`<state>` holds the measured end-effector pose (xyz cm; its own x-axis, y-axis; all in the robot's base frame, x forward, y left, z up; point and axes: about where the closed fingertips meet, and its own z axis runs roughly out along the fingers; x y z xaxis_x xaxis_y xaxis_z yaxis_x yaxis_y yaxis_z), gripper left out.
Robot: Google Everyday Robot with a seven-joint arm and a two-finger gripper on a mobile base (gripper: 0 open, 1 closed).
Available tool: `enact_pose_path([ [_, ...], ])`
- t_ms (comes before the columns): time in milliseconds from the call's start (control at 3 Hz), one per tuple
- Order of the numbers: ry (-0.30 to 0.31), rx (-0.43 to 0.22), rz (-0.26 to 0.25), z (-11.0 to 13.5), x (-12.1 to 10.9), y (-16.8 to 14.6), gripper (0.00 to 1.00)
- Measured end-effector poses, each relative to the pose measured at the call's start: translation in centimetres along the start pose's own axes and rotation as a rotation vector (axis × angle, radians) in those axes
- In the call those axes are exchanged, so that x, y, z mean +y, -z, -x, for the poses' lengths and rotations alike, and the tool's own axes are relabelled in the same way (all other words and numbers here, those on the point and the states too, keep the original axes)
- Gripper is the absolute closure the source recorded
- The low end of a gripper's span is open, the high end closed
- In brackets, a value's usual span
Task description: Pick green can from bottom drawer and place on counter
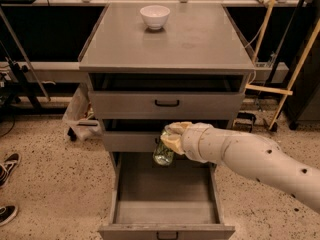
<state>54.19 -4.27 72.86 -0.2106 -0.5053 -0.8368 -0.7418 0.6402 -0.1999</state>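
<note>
My gripper (pixel 169 140) is shut on the green can (pixel 163 153), which hangs upright below my yellowish fingers (pixel 172 144). It hovers in front of the middle drawer, above the back of the open bottom drawer (pixel 165 194), whose grey floor holds nothing. My white arm reaches in from the lower right. The grey counter (pixel 200 39) lies above and behind the can.
A white bowl (pixel 154 16) stands at the back middle of the counter. The two upper drawers (pixel 166 104) are slightly open. Shoes (pixel 9 166) lie on the speckled floor at the left. Wooden poles (pixel 295 74) lean at the right.
</note>
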Motion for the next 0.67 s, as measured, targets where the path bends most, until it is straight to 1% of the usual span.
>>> enact_pose_path([
  [333, 0.035, -0.047, -0.065, 2.2, -3.5, -0.1, 1.0],
  [667, 0.076, -0.096, -0.194, 7.9, -9.0, 1.7, 1.0],
])
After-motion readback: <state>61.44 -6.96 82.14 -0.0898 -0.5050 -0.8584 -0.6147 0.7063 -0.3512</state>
